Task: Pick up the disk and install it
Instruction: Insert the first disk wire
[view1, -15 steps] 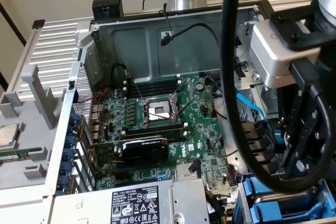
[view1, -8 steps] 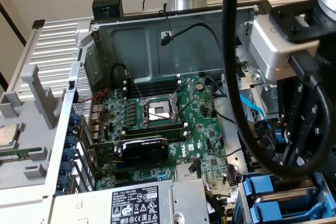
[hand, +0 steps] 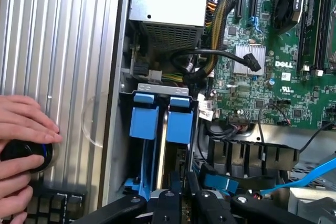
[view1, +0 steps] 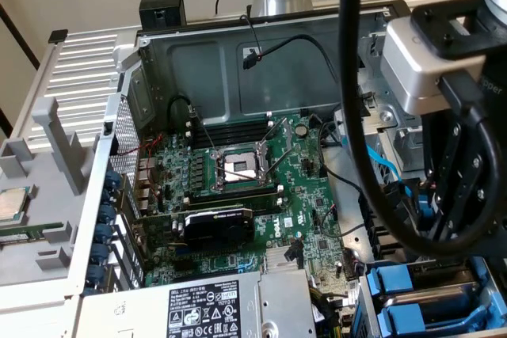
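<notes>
Here the black two-finger gripper (hand: pixel 184 184) has its fingers drawn close together, empty above the disk (hand: pixel 179 125), a flat drive clipped in a blue plastic carrier. The disk stands on edge in the grey metal drive bay (hand: pixel 157 87) of the open computer case, just beside a second blue carrier (hand: pixel 144 123).

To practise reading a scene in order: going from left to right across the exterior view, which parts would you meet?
Loose chip → row of blue clips → processor socket → blue drive carriers.
</notes>
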